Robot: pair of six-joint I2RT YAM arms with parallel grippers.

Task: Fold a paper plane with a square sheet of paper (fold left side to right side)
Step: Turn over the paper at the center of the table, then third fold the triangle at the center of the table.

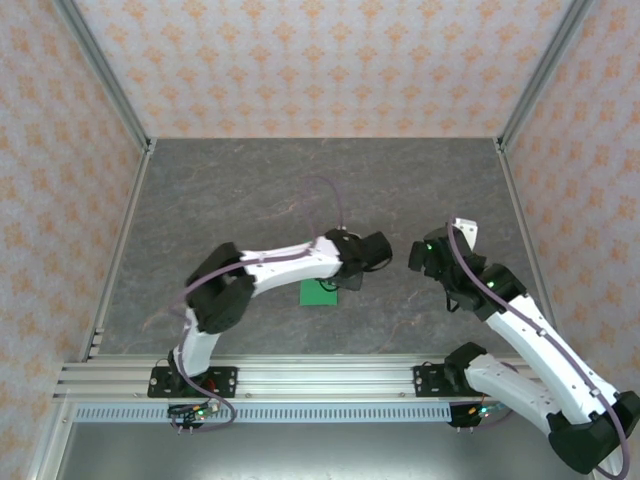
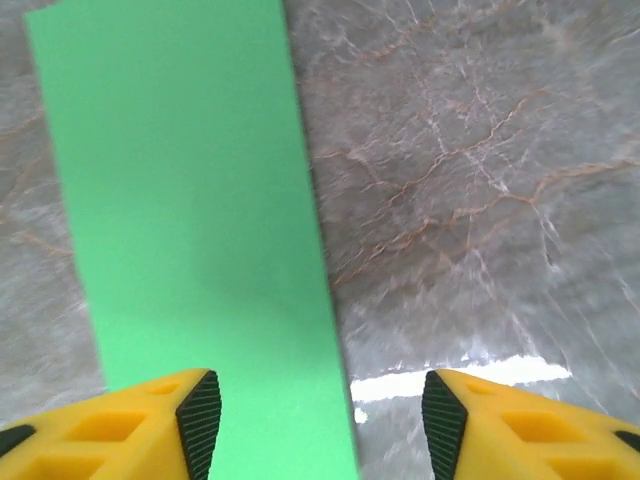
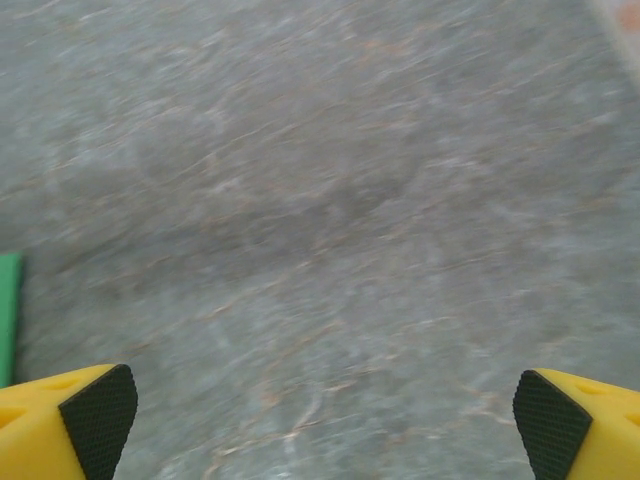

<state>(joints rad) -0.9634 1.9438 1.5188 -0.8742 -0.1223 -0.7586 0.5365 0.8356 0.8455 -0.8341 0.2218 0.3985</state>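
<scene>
Green paper (image 2: 190,220): thin, plain and matte. From my left wrist it is a long strip with straight, clean edges, lying flat; its far end runs out of the picture.

Paper's place: on the surface (image 2: 480,180) right under the tip of my left arm. In the top view, part of it is hidden by that arm.

Left gripper (image 2: 320,420): spread and pinching nothing. It hangs over the paper's near end, and the paper's right long edge runs into the gap between the two fingers.

Left fingers: yellow plastic with cut-out cells and black ribbed pads (image 2: 200,420). One pad is over the paper and the other is over bare surface just beside it.

Right gripper (image 3: 325,415): spread wide and holding nothing. It is off to the right of the paper, which shows as a green sliver at the left border of my right wrist view.

Surface texture: grey and stone-like, with pale and brownish veins. A bright glare patch lies just right of the paper's near end.

Open room: bare surface lies right of the paper and beyond it.

Edges: patterned walls (image 1: 320,60) with metal corner posts (image 1: 105,70) stand well apart from the paper. A slotted metal rail (image 1: 300,378) runs along the side nearest it.
</scene>
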